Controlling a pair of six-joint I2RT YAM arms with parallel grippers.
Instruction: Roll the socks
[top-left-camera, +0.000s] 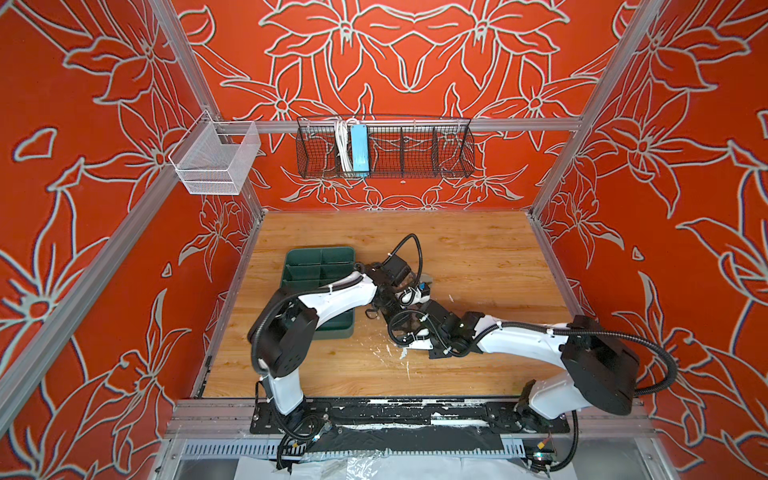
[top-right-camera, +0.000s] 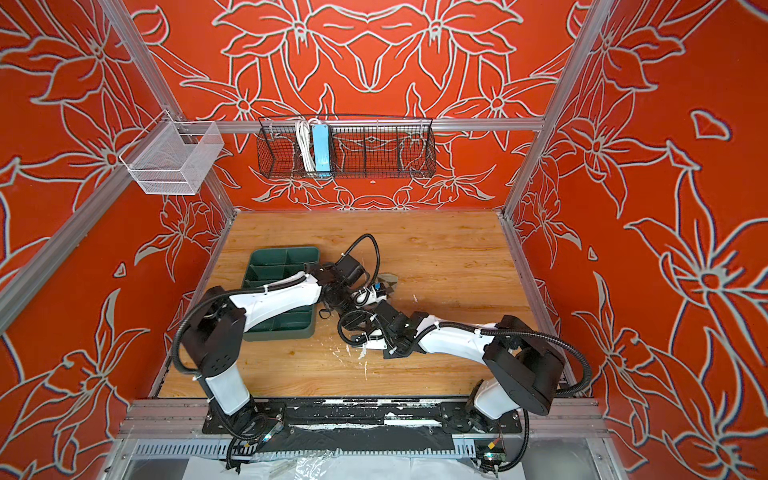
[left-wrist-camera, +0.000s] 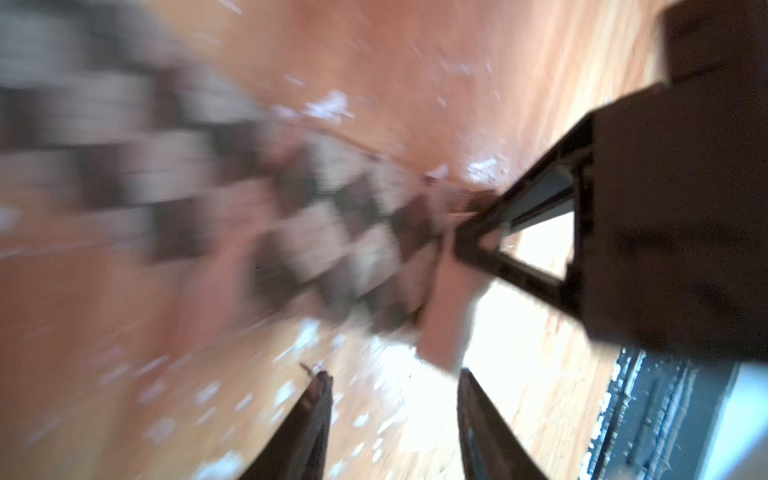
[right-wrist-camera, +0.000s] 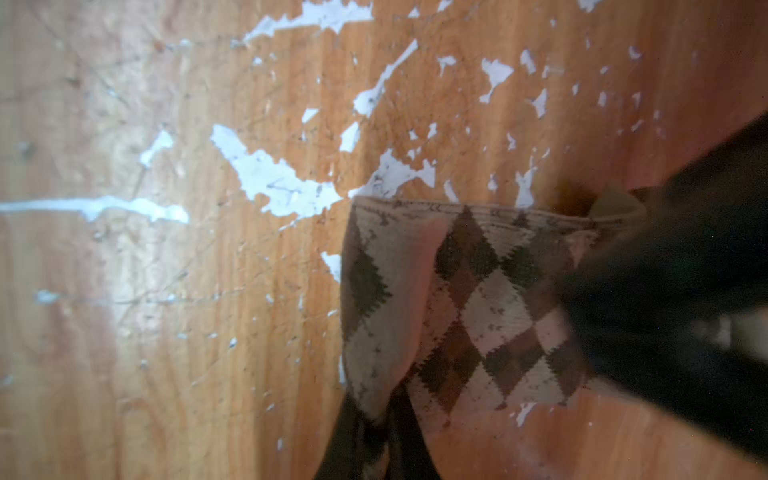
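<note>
While hidden from above, right fingers (right-wrist-camera: 376, 419) pinched on argyle sock (right-wrist-camera: 457, 307); left fingers (left-wrist-camera: 395, 409) parted, empty.

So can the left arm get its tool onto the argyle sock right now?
Probably yes. The left tool is open just short of the argyle sock, with only bare table between them; the right tool already pinches its edge.

The far half of the scuffed wooden tabletop (top-left-camera: 478, 245) lies open, as does its right side. On the left, a dark green compartmented plastic tray (top-left-camera: 320, 266) blocks passage. Mid-table, both white-and-black arms crowd together over the beige-and-brown argyle sock (right-wrist-camera: 457, 307).
</note>
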